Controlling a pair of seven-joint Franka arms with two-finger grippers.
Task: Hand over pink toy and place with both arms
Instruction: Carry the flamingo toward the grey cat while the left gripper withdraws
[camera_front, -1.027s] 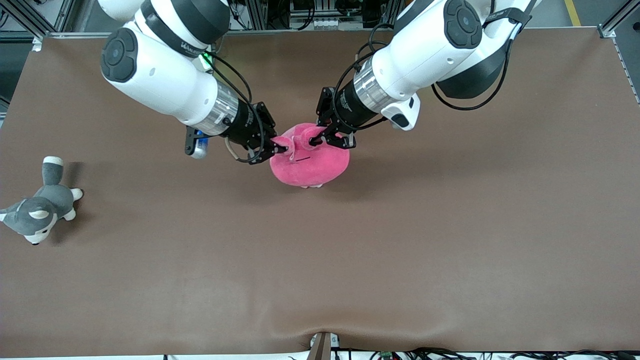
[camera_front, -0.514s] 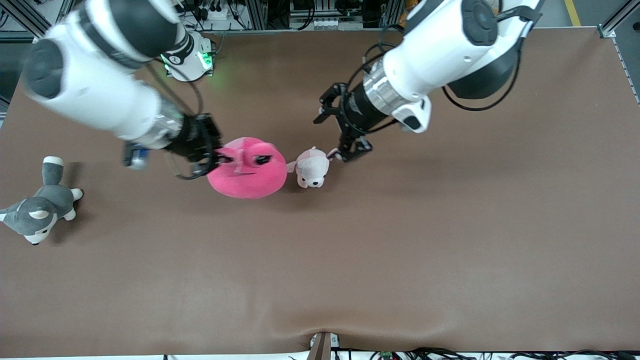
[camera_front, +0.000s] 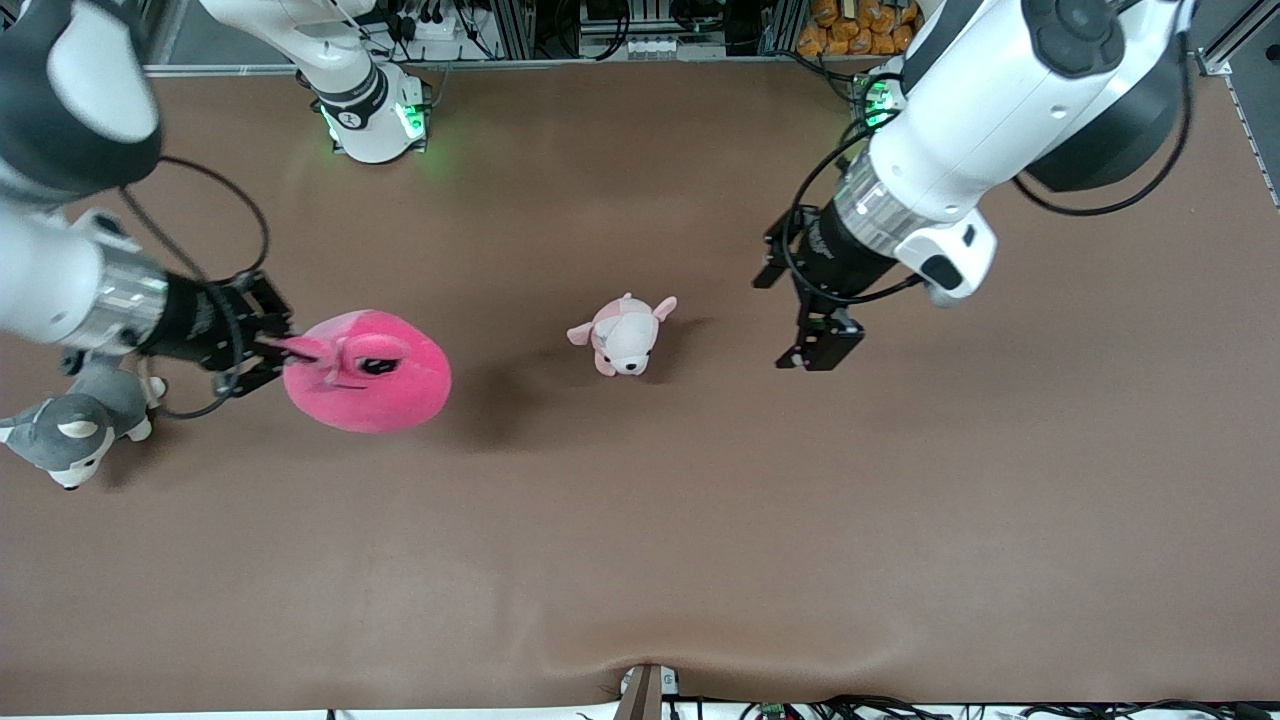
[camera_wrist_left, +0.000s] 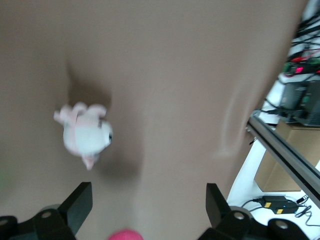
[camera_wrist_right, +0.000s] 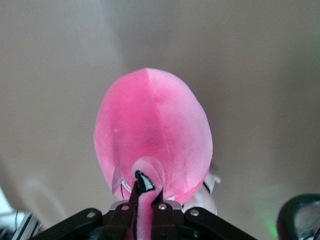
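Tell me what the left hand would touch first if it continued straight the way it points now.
Probably only the bare table. The open left hand points down at brown cloth, and the puppy lies to one side of its line, as its wrist view shows.

Husky plush (camera_front: 75, 425) partly hidden by right arm, left wrist view blurred

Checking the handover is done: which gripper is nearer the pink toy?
Right. The right gripper has its jaws shut on the pink toy, above the table near the husky plush. The left gripper hangs open past the puppy plush.
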